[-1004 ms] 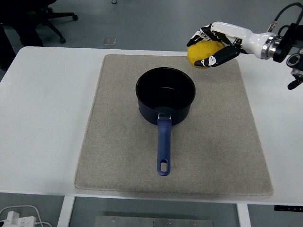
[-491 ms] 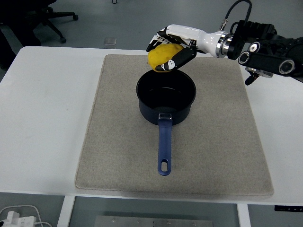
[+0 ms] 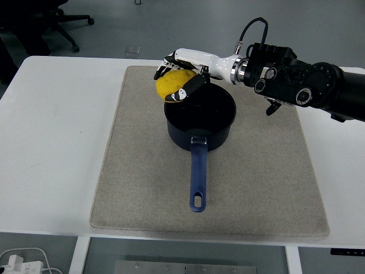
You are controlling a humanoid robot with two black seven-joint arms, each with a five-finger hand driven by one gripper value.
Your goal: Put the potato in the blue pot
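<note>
The yellow potato (image 3: pixel 170 84) is held in my right hand (image 3: pixel 178 77), whose fingers are curled around it. The hand holds it in the air over the far left rim of the blue pot (image 3: pixel 200 117). The pot stands upright in the middle of the grey mat (image 3: pixel 137 171) with its blue handle (image 3: pixel 197 177) pointing toward the near edge. The pot's dark inside shows nothing in it. My right arm (image 3: pixel 296 84) reaches in from the right edge. My left arm is out of view.
The grey mat lies on the white table (image 3: pixel 51 142). An office chair base (image 3: pixel 63 23) stands on the floor beyond the table at the top left. A white power strip (image 3: pixel 17 264) lies below the table's near left corner.
My right hand has carried the potato leftward from the mat's far right corner, across the pot's far side, to above the pot's far left rim. The pot has not moved.
</note>
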